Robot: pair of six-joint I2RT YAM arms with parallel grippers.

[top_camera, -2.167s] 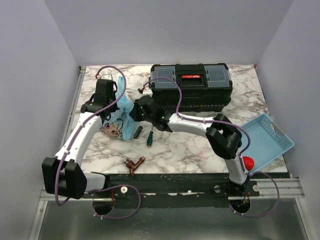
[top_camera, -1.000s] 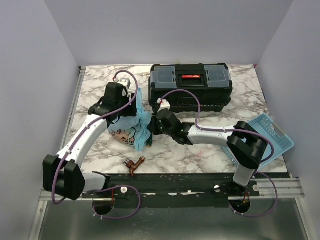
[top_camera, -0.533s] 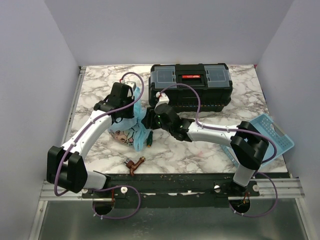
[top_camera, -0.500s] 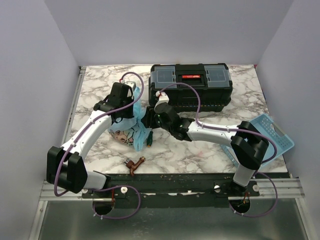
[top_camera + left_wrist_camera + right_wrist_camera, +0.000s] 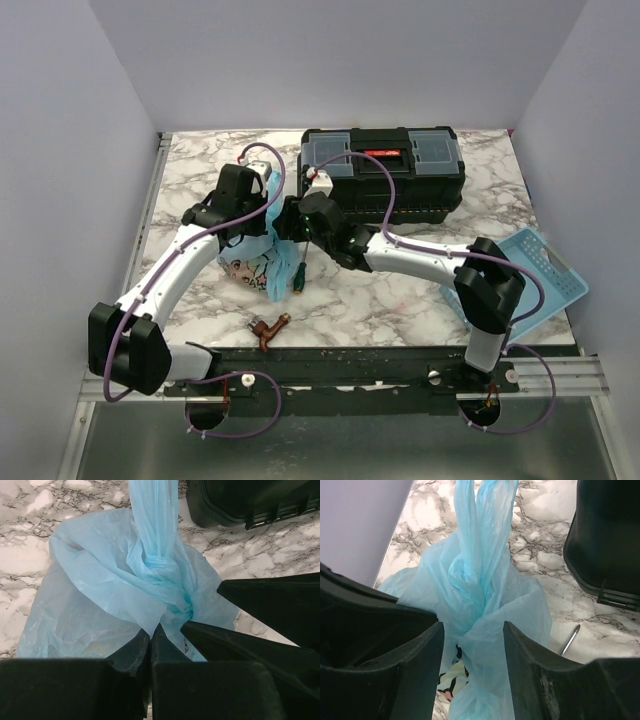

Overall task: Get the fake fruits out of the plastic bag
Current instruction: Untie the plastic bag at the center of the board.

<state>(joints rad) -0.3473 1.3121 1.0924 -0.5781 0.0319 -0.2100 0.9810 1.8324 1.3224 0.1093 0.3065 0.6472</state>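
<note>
Since half a sec ago the L gripper (image 5: 151, 631) has closed and the R gripper (image 5: 472, 629) has slid left over the plastic bag (image 5: 255, 270). Bag sits on the marble table (image 5: 400, 300), front-left of the black toolbox (image 5: 385, 182), w/ a screwdriver (image 5: 299, 278) just beside it. L gripper pinches film below the knot. R gripper is open, fingers either side of the twisted neck. Fake fruits can't be made out thru the film.

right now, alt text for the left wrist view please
The left gripper, shut, pinches the light-blue plastic bag right by its knot. The right gripper's fingers straddle it at right; a black toolbox sits on the marble table behind.
</note>
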